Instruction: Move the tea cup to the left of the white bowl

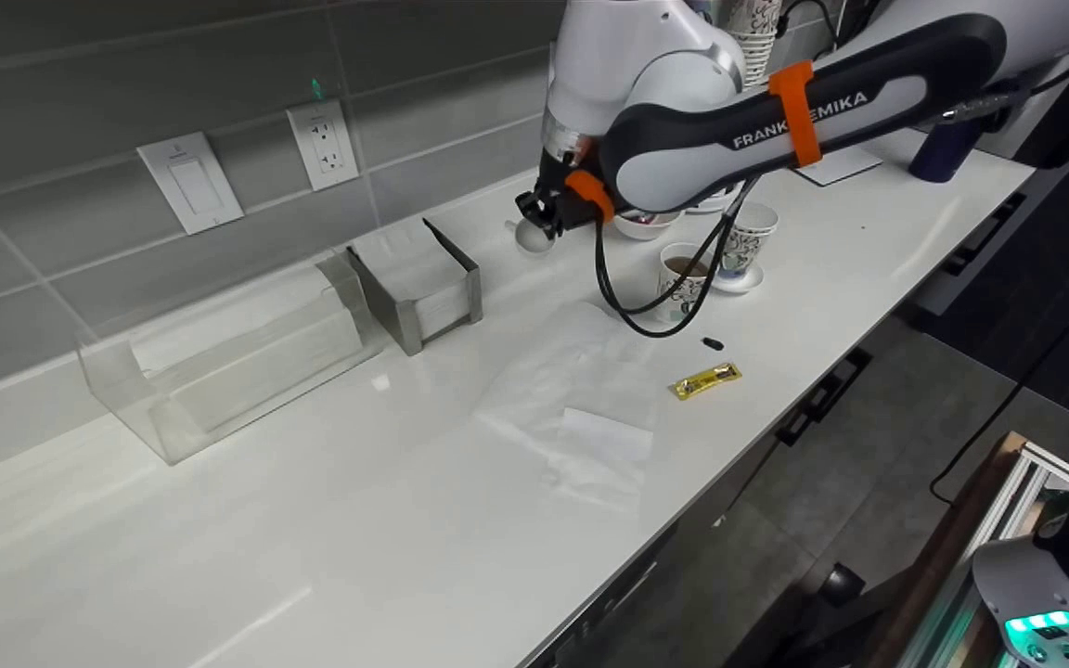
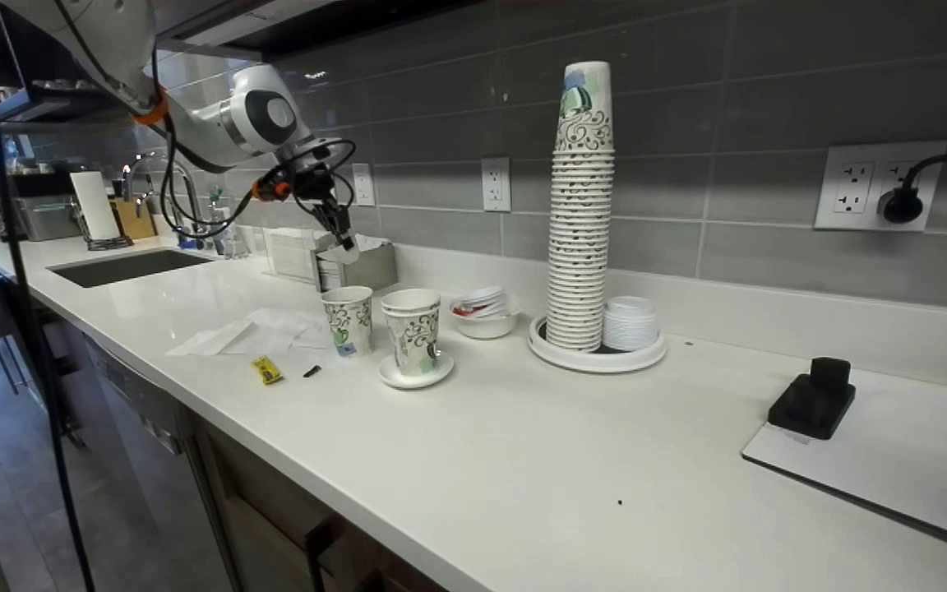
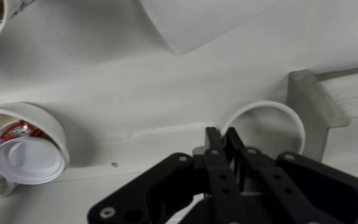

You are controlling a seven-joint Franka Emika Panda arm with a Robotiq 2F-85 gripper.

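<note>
Your end effector [image 3: 223, 132] is clenched on the tea cup [image 3: 267, 129], its two fingers [image 3: 213, 141] pinching the rim. You hold the cup above the bench [image 1: 358, 520], well apart from the white bowl [image 2: 486, 328]; in both exterior views it shows to the bowl's left. On that same side of the bowl, farther out and just beyond the cup, stands the napkin holder [image 1: 391, 311]. The bowl carries white lids [image 3: 29, 160] and a red-wrapped item [image 3: 8, 134]. Nearer the bench's front edge than the bowl, you see a patterned cup [image 2: 351, 325] with brown contents, two nested cups [image 2: 414, 333] on a saucer [image 2: 418, 381], and a yellow packet [image 1: 706, 380]. On the bowl's opposite side from the napkin holder, a tall stack of paper cups [image 2: 580, 222] rises from a round tray [image 2: 597, 363].
</note>
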